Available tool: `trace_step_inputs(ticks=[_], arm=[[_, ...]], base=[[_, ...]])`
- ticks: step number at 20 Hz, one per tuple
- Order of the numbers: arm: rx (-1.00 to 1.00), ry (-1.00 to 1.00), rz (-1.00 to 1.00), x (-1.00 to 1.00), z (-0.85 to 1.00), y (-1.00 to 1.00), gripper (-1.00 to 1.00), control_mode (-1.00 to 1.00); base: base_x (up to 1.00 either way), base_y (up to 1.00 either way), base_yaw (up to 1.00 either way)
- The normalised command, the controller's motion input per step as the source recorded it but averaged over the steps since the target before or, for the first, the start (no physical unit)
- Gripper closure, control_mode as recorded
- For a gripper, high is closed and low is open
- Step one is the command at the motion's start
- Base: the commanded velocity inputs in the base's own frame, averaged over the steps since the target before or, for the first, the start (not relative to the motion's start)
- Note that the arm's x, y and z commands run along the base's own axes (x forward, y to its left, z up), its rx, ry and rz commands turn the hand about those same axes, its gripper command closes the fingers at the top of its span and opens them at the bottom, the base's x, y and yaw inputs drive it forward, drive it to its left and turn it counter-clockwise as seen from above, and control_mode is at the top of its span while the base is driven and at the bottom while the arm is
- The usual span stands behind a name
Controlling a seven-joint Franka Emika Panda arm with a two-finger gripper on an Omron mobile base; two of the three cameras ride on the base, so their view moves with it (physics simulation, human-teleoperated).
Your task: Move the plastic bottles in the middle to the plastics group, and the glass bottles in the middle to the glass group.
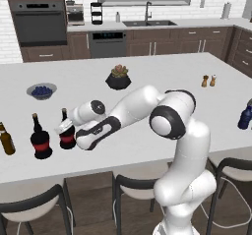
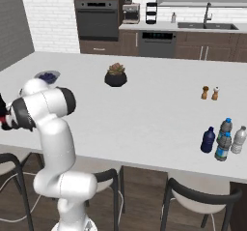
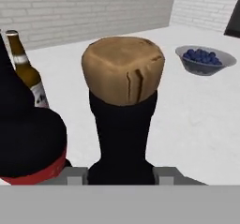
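Note:
My gripper [image 1: 66, 127] is shut on the slim neck of a black glass bottle [image 1: 67, 136] with a red band, which stands upright on the white counter [image 1: 147, 67]. In the hand view its tan cork [image 3: 123, 68] rises between my fingertips [image 3: 77, 176]. Just left of it stands an identical black bottle [image 1: 41, 141] [image 3: 28, 143], and further left the amber-brown bottle [image 1: 6, 139] [image 3: 27, 75]. At the counter's right end a dark blue plastic bottle [image 2: 208, 140], two clear blue-labelled bottles [image 2: 223, 147] and a pale bottle [image 2: 238, 139] stand close together.
A bowl of blueberries [image 1: 42, 90] [image 3: 205, 59] sits behind the glass bottles. A potted plant [image 1: 118, 77] stands mid-counter, and salt and pepper shakers [image 1: 208, 80] further right. Dark stools [image 1: 29, 207] line the counter's near edge.

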Motion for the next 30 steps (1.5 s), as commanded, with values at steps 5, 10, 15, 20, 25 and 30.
trace_step_inputs(ticks=[5, 10, 15, 20, 25, 30], arm=[[0.01, -0.09, 0.00, -0.13, 0.01, -0.11, -1.00, -1.00], [0.00, -0.03, 0.00, 0.00, 0.24, -0.06, -1.00, -1.00], [0.00, -0.02, -0.10, -0.17, 0.49, -0.18, -1.00, -1.00], [0.00, 0.07, -0.22, -0.31, 0.60, -0.35, -1.00, -1.00], [0.00, 0.23, -0.27, -0.37, 0.50, -0.46, -1.00, -1.00], [0.00, 0.20, -0.21, -0.47, 0.39, -0.55, -1.00, -1.00]], base=[[0.00, 0.00, 0.00], [0.00, 0.00, 0.00], [0.00, 0.00, 0.00], [0.00, 0.00, 0.00], [0.00, 0.00, 0.00], [0.00, 0.00, 0.00]])
